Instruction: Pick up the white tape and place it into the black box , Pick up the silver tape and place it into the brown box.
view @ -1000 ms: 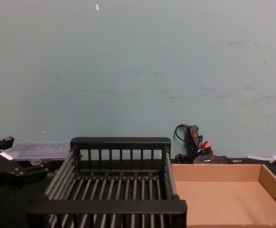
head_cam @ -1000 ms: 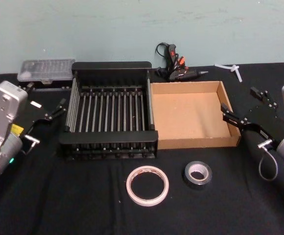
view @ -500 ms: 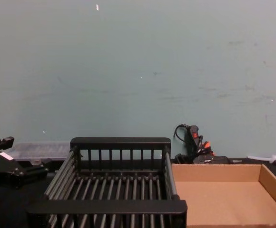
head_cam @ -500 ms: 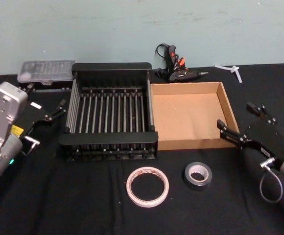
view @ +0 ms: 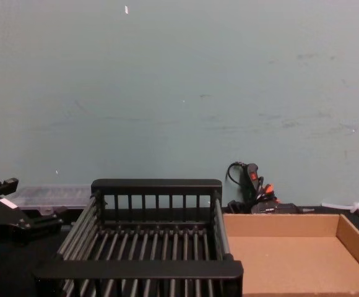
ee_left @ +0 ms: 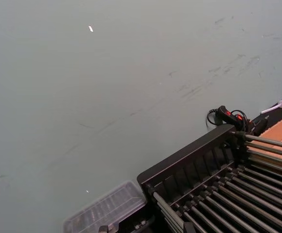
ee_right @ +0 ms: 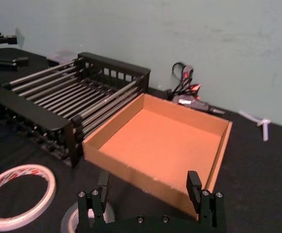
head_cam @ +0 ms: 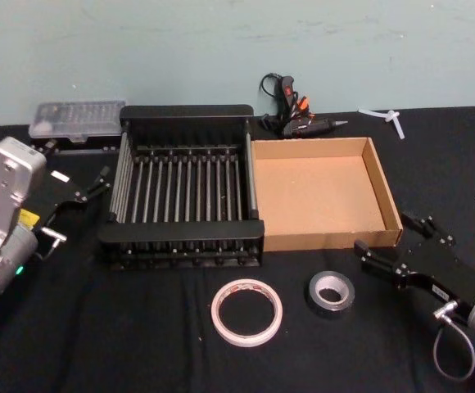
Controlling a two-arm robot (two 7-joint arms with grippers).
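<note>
Right gripper [head_cam: 391, 250] has moved from beside the brown box [head_cam: 382, 184] to above the table in front of it, fingers spread apart and empty, tips aimed at the silver tape [head_cam: 331, 291] lying just ahead of them. White tape [head_cam: 246, 310] rests farther off, beyond the silver roll from this gripper, in front of the black box [head_cam: 181, 235]. Both boxes hold nothing yet. Left gripper [head_cam: 92, 187] hangs parked just outside the crate's left wall, fingers apart. A grasp of the silver roll looks to be next
</note>
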